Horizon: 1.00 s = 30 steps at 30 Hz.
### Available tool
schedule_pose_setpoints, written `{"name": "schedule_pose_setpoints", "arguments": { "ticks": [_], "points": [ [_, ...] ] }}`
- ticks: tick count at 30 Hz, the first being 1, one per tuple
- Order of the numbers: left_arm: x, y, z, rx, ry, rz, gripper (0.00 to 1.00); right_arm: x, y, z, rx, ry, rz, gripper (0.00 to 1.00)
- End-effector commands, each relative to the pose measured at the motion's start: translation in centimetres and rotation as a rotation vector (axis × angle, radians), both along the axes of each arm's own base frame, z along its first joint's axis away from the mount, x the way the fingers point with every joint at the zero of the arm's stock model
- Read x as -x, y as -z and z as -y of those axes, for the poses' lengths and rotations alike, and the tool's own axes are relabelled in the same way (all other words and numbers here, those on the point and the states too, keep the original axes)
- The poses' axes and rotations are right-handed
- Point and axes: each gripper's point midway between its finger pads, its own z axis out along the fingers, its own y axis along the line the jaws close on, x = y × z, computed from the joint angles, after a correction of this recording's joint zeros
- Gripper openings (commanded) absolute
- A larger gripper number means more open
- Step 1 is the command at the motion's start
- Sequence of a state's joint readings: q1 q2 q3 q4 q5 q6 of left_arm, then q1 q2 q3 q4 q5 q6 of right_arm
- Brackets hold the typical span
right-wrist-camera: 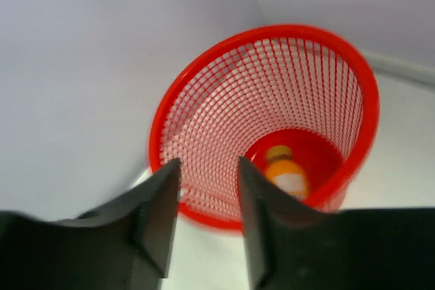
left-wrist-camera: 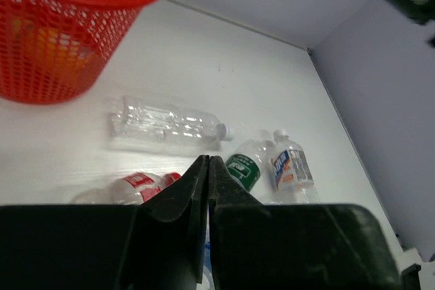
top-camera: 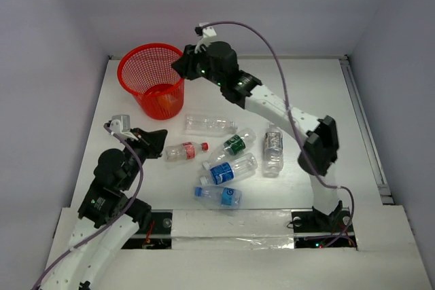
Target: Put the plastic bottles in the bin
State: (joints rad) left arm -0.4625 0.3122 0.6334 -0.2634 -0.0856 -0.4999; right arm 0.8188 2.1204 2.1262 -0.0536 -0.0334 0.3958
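The red mesh bin (top-camera: 143,66) stands at the back left with an orange bottle (top-camera: 163,97) lying in its bottom. Several clear plastic bottles lie on the white table: an unlabelled one (top-camera: 209,125), a red-labelled one (top-camera: 185,151), a green-labelled one (top-camera: 234,144), a white-labelled one (top-camera: 273,149) and two blue-labelled ones (top-camera: 230,170) (top-camera: 219,196). My left gripper (left-wrist-camera: 208,159) is shut and empty, just left of the red-labelled bottle (left-wrist-camera: 139,185). My right gripper (right-wrist-camera: 209,168) hangs open and empty by the bin's (right-wrist-camera: 258,93) right rim, the orange bottle (right-wrist-camera: 285,171) below it.
Grey walls close in the table at the back and on both sides. A white raised strip (top-camera: 231,225) runs along the near edge between the arm bases. The right arm (top-camera: 285,110) stretches diagonally over the table's right half, above the bottles.
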Motion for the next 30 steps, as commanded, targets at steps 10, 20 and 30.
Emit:
{"name": "schedule_pose_setpoints", "arguments": {
  "ticks": [10, 20, 30],
  "points": [
    [-2.2, 9.3, 2.5, 0.275, -0.048, -0.268, 0.63, 11.2, -0.3, 13.9, -0.018, 0.079, 0.024, 0.04],
    [-1.5, 16.7, 2.5, 0.298, -0.138, -0.509, 0.93, 17.0, 3.9, 21.1, 0.016, 0.116, 0.002, 0.18],
    [-1.1, 20.1, 2.3, 0.358, -0.212, -0.602, 0.97, 18.8, 5.3, 20.4, 0.058, 0.003, 0.006, 0.46]
  ]
}}
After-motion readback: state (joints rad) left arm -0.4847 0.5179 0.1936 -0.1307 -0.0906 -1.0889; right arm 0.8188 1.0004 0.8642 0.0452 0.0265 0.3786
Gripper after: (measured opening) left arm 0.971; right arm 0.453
